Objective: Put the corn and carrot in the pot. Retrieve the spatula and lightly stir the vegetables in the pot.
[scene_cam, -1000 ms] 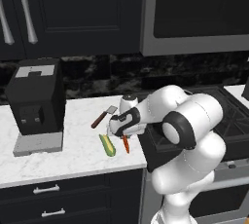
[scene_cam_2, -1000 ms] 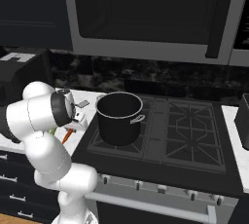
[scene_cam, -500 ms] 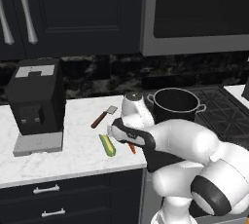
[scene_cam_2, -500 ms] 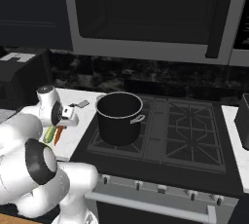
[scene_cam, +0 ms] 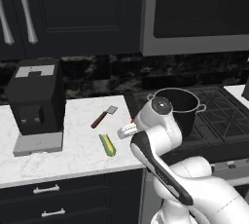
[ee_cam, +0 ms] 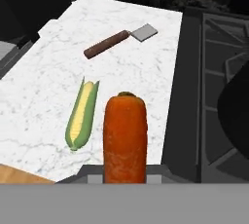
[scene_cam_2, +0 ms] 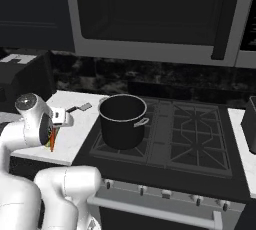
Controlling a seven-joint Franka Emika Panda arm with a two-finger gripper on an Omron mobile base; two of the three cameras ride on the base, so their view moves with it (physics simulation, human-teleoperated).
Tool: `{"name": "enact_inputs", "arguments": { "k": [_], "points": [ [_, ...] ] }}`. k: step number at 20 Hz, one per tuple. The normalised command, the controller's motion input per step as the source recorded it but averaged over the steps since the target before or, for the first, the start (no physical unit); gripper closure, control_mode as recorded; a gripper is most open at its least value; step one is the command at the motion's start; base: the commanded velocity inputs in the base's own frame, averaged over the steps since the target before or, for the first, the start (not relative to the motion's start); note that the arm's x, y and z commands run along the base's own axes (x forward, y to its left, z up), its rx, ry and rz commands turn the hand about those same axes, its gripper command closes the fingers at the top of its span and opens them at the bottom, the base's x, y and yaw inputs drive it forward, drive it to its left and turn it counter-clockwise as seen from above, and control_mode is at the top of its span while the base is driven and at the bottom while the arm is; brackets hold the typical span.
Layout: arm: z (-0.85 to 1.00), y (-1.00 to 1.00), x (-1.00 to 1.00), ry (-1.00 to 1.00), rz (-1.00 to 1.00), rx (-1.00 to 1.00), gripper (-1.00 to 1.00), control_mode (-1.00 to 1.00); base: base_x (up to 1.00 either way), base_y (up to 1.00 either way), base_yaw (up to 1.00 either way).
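Lifted since 1 s ago: carrot [ee_cam: 125, 138] now off the counter [ee_cam: 58, 96], arm swung up w/ it. Gripper [ee_cam: 125, 172] clamped on carrot, which sticks straight out past the fingertips. Corn [ee_cam: 81, 115] lies on the counter below, just left of the fingers; spatula [ee_cam: 119, 40] further out beyond it. Pot [scene_cam_2: 122, 120] on the stove [scene_cam_2: 190, 134], well off to the fingers' right.

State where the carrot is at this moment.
The carrot is held in the shut gripper, lifted above the white counter, with the corn lying just beside it and the pot on the stove nearby.
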Motion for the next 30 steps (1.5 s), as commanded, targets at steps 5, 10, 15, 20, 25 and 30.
{"name": "enact_inputs", "arguments": {
  "k": [5, 10, 15, 20, 25, 30],
  "points": [
    [1.00, -0.33, -0.32, -0.18, 0.07, 0.00, 1.00, -1.00, 0.00, 0.00, 0.00],
    [1.00, -0.22, -0.32, -0.04, 0.00, 0.03, 1.00, -1.00, 0.00, 0.00, 0.00],
    [0.80, -0.94, -0.17, -0.11, 0.00, 0.06, 1.00, -1.00, 0.00, 0.00, 0.00],
    [0.39, -1.00, 0.26, -0.10, 0.00, 0.07, 1.00, -1.00, 0.00, 0.00, 0.00],
    [-0.01, -0.76, 0.92, 0.02, 0.04, 0.07, 1.00, -1.00, 0.00, 0.00, 0.00],
    [-0.05, -0.18, 0.84, 0.00, 0.16, 0.05, 1.00, -1.00, 0.00, 0.00, 0.00]
  ]
}}
